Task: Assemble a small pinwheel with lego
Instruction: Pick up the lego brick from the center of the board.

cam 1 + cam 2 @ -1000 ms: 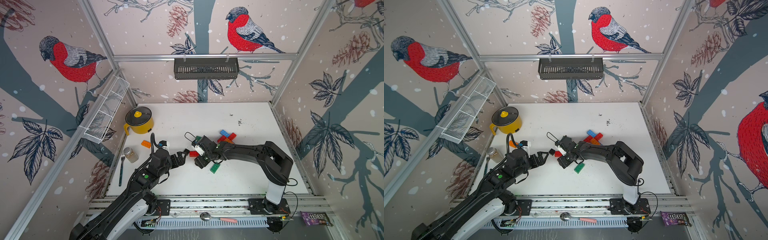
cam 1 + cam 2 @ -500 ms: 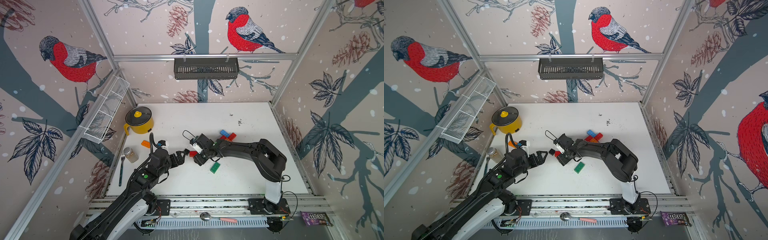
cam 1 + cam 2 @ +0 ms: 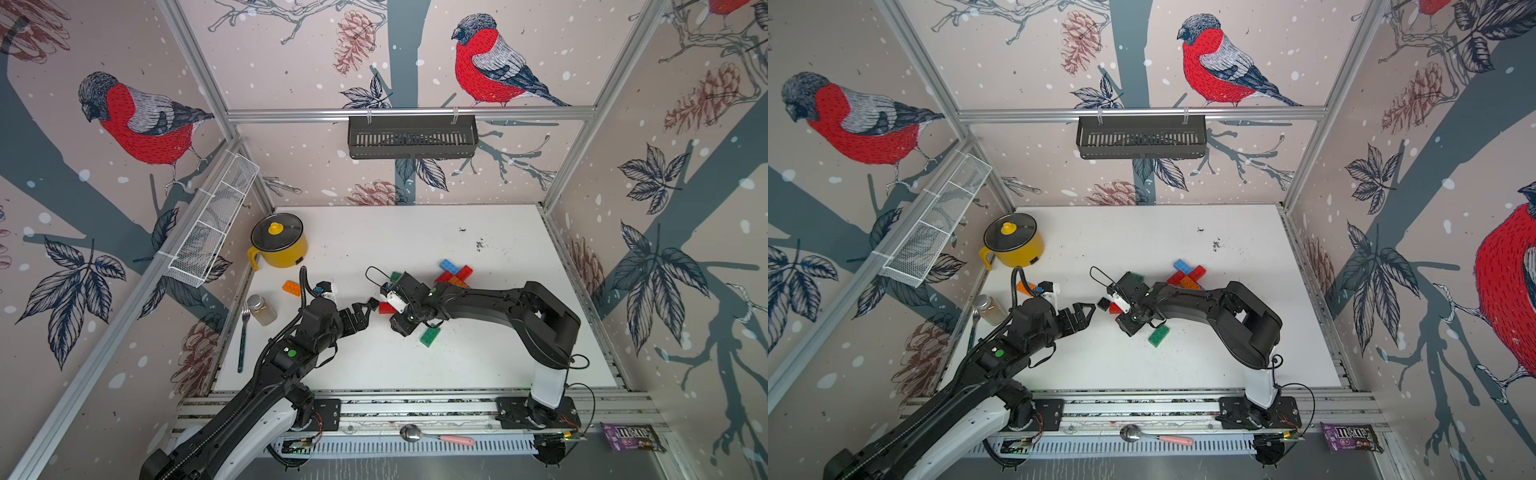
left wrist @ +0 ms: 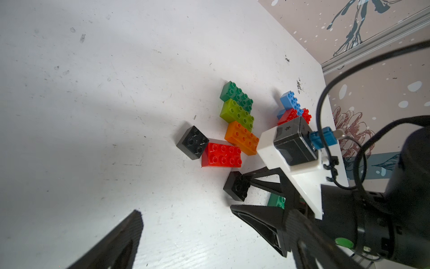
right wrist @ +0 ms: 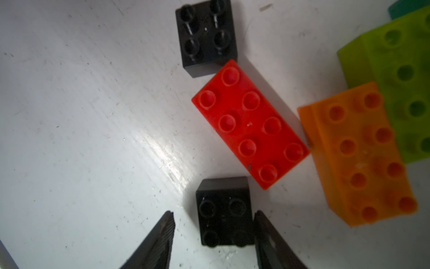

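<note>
A black square lego brick (image 5: pixel 224 216) sits on the white table (image 5: pixel 81 116) between the fingers of my right gripper (image 5: pixel 214 213). One finger touches its side and the other stands a gap away, so the gripper is open. Just beyond lie a red brick (image 5: pixel 250 123), a second black square brick (image 5: pixel 207 37), an orange brick (image 5: pixel 358 153) and a lime brick (image 5: pixel 400 81). My left gripper (image 4: pixel 185 209) hovers wide open and empty, close to the same group. A dark green brick (image 4: pixel 236 93) ends that row.
A green brick (image 3: pixel 430 336) lies beside the right wrist. A joined blue, red and orange cluster (image 3: pixel 455 272) sits behind it, and a lone orange brick (image 3: pixel 291 287) lies at the left. A yellow pot (image 3: pixel 279 241), jar (image 3: pixel 262 309) and fork (image 3: pixel 243 336) line the left edge.
The right gripper's jaws have narrowed around the black square brick, and its wrist shifted slightly. The left arm has not moved.
</note>
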Robot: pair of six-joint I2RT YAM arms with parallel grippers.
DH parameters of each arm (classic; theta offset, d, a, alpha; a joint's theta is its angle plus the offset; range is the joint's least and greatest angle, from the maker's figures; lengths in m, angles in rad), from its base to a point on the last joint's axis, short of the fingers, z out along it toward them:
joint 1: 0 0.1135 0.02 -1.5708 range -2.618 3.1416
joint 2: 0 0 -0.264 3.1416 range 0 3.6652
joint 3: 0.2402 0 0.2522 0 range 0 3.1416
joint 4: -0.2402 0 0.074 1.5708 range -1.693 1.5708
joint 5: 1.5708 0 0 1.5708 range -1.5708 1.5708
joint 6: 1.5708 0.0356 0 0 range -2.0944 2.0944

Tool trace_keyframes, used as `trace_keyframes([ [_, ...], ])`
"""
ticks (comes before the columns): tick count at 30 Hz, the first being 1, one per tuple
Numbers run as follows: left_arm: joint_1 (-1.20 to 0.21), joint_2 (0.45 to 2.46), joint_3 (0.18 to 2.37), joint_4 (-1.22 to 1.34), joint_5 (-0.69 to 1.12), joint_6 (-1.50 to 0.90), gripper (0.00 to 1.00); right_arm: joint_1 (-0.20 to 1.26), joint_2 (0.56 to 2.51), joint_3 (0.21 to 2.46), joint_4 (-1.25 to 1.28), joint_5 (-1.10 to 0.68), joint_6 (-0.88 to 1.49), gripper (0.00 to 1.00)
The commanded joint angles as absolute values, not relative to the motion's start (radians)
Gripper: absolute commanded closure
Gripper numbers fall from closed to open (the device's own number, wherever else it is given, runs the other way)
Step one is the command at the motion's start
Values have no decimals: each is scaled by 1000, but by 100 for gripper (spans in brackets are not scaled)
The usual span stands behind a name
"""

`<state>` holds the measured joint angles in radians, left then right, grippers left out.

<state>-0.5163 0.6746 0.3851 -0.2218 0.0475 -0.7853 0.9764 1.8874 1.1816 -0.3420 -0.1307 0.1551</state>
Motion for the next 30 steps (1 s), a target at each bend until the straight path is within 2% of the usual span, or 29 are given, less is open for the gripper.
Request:
trace_keyframes([
  [1,-513,665,382,-212,23,-798,3,979,1894,1192,-336,-113,161,46],
  [10,-511,671,376,-211,15,-798,3,982,1910,1218,-349,-68,185,55],
  [21,-512,679,376,-202,24,-798,3,995,1920,1219,-360,-61,184,56],
  [30,-512,648,383,-208,28,-804,3,996,1889,1215,-351,-58,189,64],
])
